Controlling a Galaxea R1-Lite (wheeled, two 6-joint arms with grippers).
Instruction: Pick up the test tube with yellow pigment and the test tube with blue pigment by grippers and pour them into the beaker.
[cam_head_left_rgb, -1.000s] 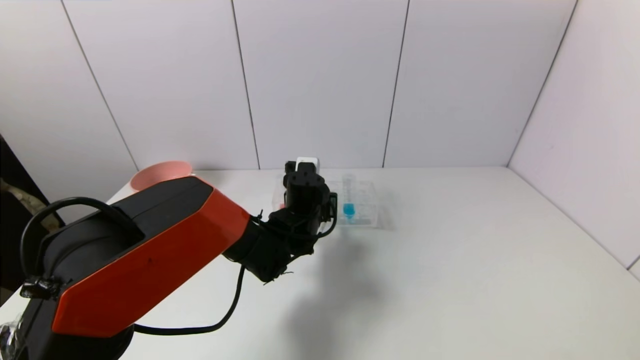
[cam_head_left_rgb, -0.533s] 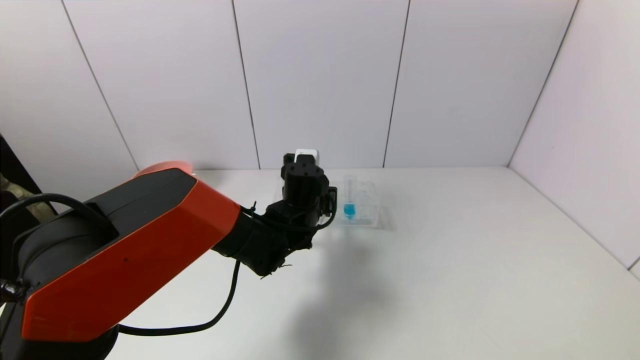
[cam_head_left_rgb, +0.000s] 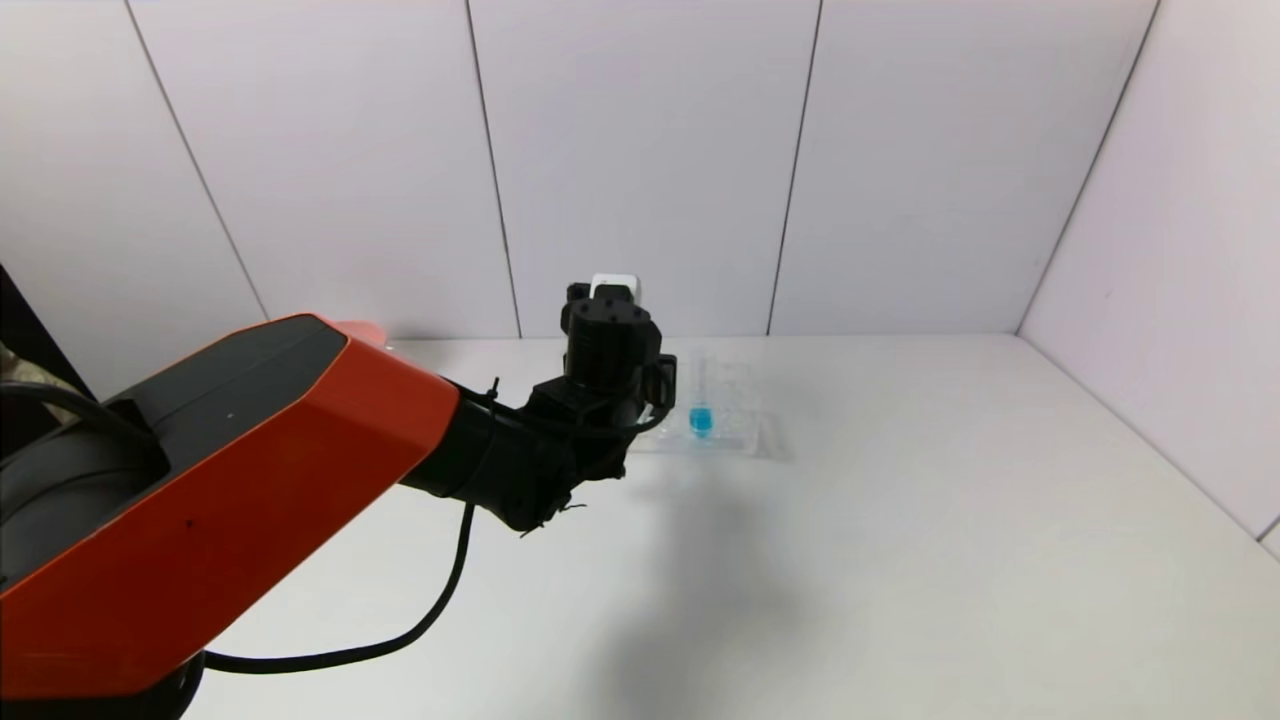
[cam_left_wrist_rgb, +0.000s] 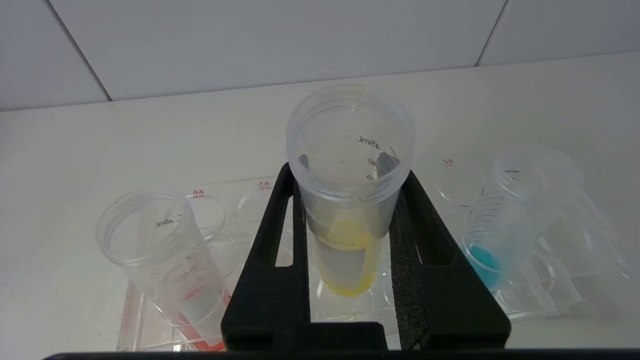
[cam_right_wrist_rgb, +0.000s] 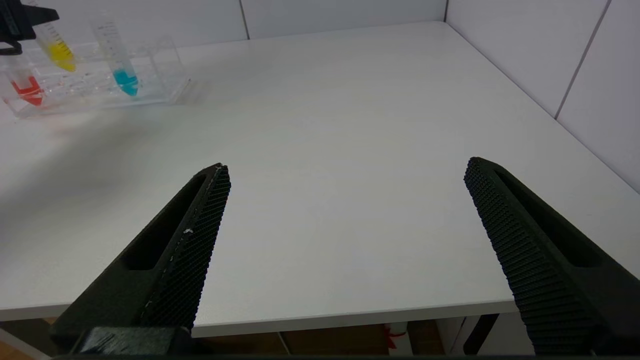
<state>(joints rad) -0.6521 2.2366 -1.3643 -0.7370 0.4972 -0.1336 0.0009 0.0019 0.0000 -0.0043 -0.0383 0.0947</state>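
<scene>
The test tube with yellow pigment stands upright between the black fingers of my left gripper, which is shut on it just below its rim. From the right wrist view the yellow tube hangs with its tip higher than its neighbours in the rack. The test tube with blue pigment leans in the clear rack beside it. My right gripper hovers open and empty over the table's near edge. The beaker is out of view.
A tube with red-orange liquid sits in the rack's other end. A sliver of the pink bowl shows behind my left arm by the back wall. White walls close in the table at the back and right.
My left arm has risen a little, carrying the yellow tube upward out of the rack. The blue tube and rack have not moved.
</scene>
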